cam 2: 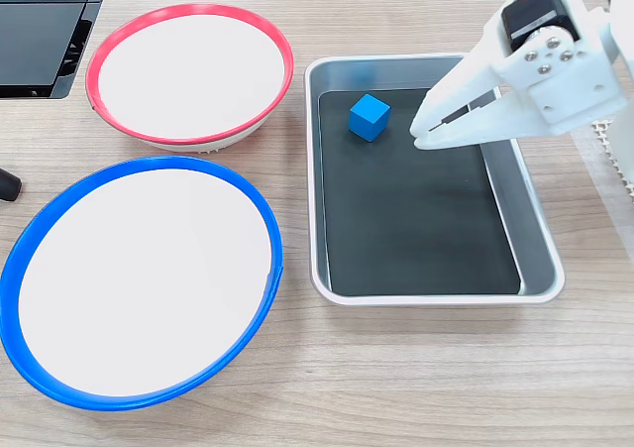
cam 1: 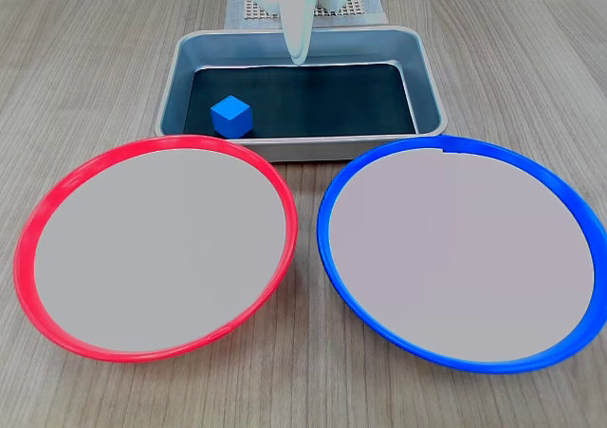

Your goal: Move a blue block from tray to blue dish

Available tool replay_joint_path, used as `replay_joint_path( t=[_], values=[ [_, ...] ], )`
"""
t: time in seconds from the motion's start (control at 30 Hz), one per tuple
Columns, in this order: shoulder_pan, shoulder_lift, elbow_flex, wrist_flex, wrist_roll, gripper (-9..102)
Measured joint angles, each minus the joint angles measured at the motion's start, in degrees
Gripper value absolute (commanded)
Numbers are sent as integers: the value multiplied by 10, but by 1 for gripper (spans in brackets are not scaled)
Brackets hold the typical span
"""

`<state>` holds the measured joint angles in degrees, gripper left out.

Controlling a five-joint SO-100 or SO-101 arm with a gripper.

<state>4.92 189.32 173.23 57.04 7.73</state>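
The blue block (cam 1: 230, 117) (cam 2: 369, 117) rests on the dark bottom of the silver tray (cam 1: 432, 86) (cam 2: 540, 239), near one corner. My white gripper (cam 1: 302, 56) (cam 2: 420, 136) hangs over the tray a short way from the block, apart from it. Its fingers are shut to a thin slit and hold nothing. In the fixed view from the front, the blue dish (cam 1: 332, 257) lies in front of the tray on the right. In the other fixed view, the blue dish (cam 2: 260, 219) lies at the lower left. It has nothing in it.
A red-rimmed dish (cam 1: 285, 200) (cam 2: 282, 55) of the same size sits beside the blue one, with nothing in it. A black flat device (cam 2: 45, 31) and a dark object (cam 2: 6, 183) lie at the left edge. A white mesh mat (cam 1: 365, 9) lies under the arm's base.
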Motion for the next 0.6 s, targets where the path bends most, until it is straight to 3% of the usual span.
replay_joint_path(
  t=[0.6],
  values=[
    [-9, 0, -10, 1, -20, 0]
  ],
)
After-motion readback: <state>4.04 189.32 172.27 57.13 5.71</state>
